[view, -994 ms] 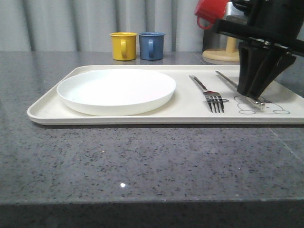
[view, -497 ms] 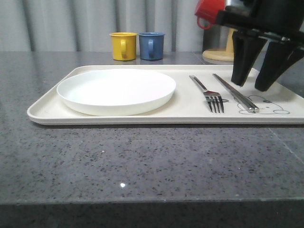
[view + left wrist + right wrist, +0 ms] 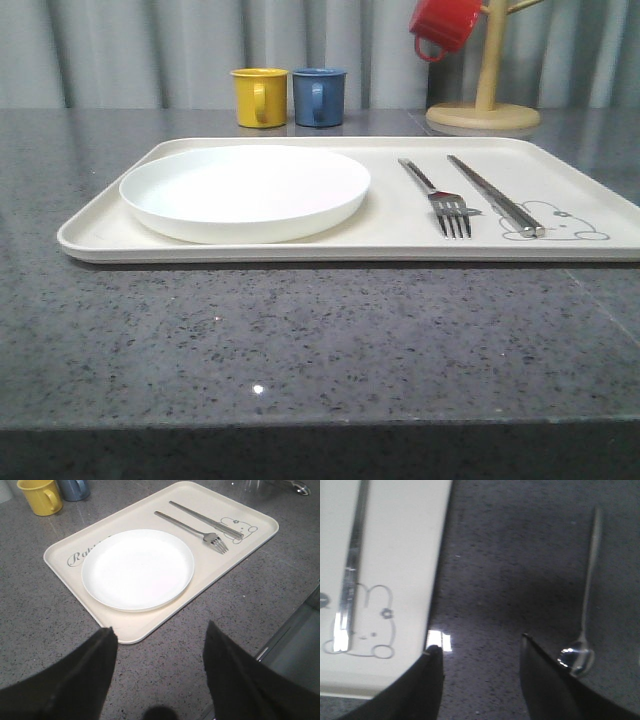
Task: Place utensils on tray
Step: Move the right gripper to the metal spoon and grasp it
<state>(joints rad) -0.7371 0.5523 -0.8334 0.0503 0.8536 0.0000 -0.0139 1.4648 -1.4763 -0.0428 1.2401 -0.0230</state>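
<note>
The cream tray (image 3: 250, 252) lies across the grey table. On it rest a white plate (image 3: 245, 190), a silver fork (image 3: 441, 198) and a slim silver knife-like piece (image 3: 495, 195) beside the rabbit drawing (image 3: 560, 222). In the left wrist view the tray (image 3: 125, 630), plate (image 3: 137, 569), fork (image 3: 192, 530) and knife-like piece (image 3: 205, 517) all show. My left gripper (image 3: 160, 635) hangs open over bare table short of the tray. My right gripper (image 3: 477, 652) is open over the table just off the tray's edge (image 3: 437, 580). A silver spoon (image 3: 582, 625) lies on the table beside it.
A yellow mug (image 3: 260, 97) and a blue mug (image 3: 320, 96) stand behind the tray. A red mug (image 3: 445, 25) hangs on a wooden mug stand (image 3: 485, 105) at the back right. The table's front edge (image 3: 320, 425) runs below the tray.
The right arm has risen out of the front view, leaving the knife-like piece lying on the tray beside the fork.
</note>
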